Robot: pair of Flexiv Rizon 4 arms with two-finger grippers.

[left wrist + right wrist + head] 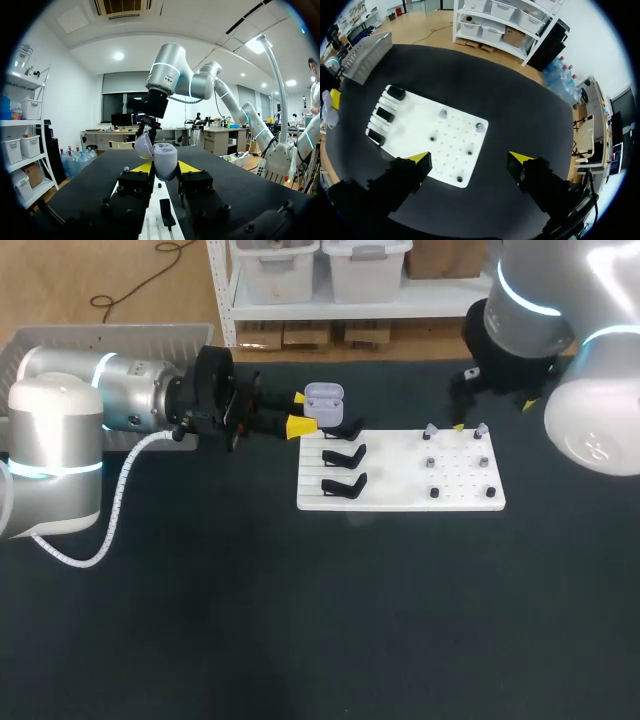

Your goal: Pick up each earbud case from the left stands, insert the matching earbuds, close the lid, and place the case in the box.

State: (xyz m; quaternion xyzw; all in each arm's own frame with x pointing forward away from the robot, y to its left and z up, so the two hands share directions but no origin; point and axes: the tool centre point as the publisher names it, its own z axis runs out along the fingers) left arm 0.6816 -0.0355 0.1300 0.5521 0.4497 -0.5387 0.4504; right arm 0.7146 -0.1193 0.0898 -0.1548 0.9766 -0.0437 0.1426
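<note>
My left gripper (298, 412) is shut on a lavender earbud case (323, 398) with its lid up, holding it just above the back stand (345, 430) of the white board (400, 502). In the left wrist view the case (165, 161) sits between the yellow tips, the lid (143, 145) tilted back. Two grey earbuds (430, 430) (481, 429) stand on pegs at the board's far right. My right gripper (493, 417) hangs open high above that end. From the right wrist view, the right gripper (470, 159) spreads wide over the board (415, 135), the earbuds (443, 113) (480, 127) below it.
Two more black stands (345, 455) (345, 485) lie empty on the board's left side. Several black pegs (435, 493) dot its right half. A pale slatted crate (110, 340) sits at the table's back left, behind my left arm. Dark tabletop spreads in front of the board.
</note>
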